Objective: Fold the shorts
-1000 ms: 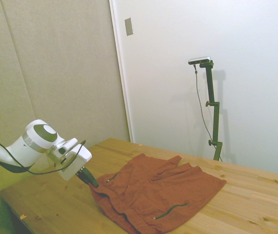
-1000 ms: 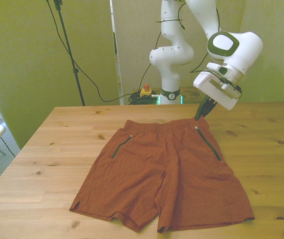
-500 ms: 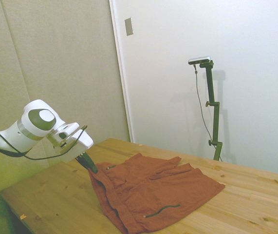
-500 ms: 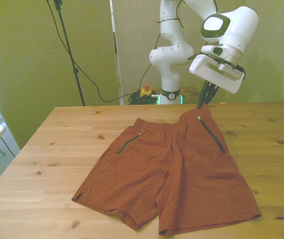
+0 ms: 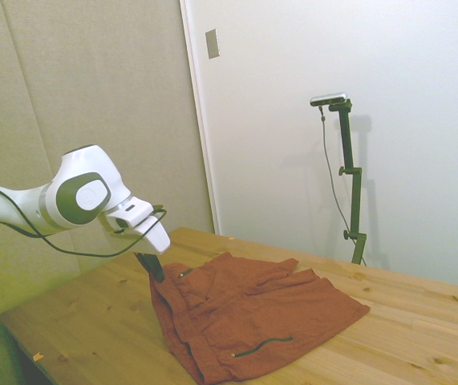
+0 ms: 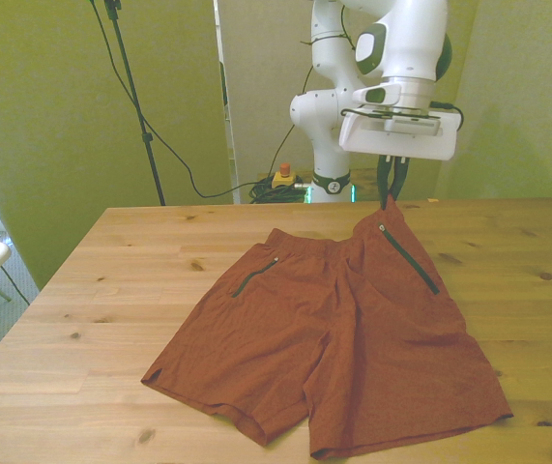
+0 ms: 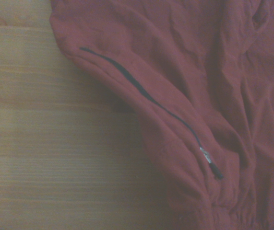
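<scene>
Item: the shorts (image 6: 343, 329), rust-red soft fabric, one piece, spread on the wooden table (image 6: 92, 290).

Near edge: two leg hems (image 6: 256, 420) lie closest to the front camera, flat against the wood, the leg on the front view's right reaching close to that view's bottom edge. No lift is seen here.

Middle: the body lies mostly flat with shallow wrinkles. Two dark zippered pocket slits are noted, one toward the front view's left (image 6: 252, 277) and one toward its right (image 6: 409, 259); the latter is shown close in the wrist view (image 7: 151, 103), with its zipper pull visible at one end.

Far edge: the waistband (image 6: 305, 240) lies farthest from the front camera. Its corner on the front view's right is raised off the table into a small peak, pinched by the gripper (image 6: 388, 200), whose fingers are closed on the fabric there.

Handling, as judged: light, limp, no stiffness; it will drape and drag from any single held point, and slipping is possible on thin cloth. A waistband corner is judged the firmest hold, being a doubled edge.

Orientation: the long axis runs near to far, hems toward the front camera and waistband toward the far edge, skewed slightly toward the front view's right at the near end.
</scene>
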`<state>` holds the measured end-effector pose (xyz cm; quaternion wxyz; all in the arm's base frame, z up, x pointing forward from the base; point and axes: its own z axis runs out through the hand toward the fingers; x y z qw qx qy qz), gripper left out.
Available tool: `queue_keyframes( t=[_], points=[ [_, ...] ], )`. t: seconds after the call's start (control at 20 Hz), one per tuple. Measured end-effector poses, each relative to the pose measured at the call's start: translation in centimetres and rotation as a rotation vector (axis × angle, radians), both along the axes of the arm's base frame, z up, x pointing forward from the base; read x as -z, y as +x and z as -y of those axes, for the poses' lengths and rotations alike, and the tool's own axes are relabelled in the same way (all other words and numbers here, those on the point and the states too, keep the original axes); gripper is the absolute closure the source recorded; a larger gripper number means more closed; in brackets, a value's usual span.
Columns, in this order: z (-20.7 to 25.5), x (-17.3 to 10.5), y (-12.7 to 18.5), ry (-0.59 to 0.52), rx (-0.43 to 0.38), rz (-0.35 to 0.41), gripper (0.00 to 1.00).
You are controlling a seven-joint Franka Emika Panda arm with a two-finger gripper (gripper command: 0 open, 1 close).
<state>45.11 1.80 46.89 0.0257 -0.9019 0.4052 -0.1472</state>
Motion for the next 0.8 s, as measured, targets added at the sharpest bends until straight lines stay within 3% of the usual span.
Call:
queue_keyframes(
  t=[0.35, 0.8],
  points=[
    [9.1, -1.8, -2.2, 0.093, 0.093, 0.024, 1.0],
    [17.0, 6.1, -6.2, 0.24, 0.189, -0.027, 1.0]
  ],
)
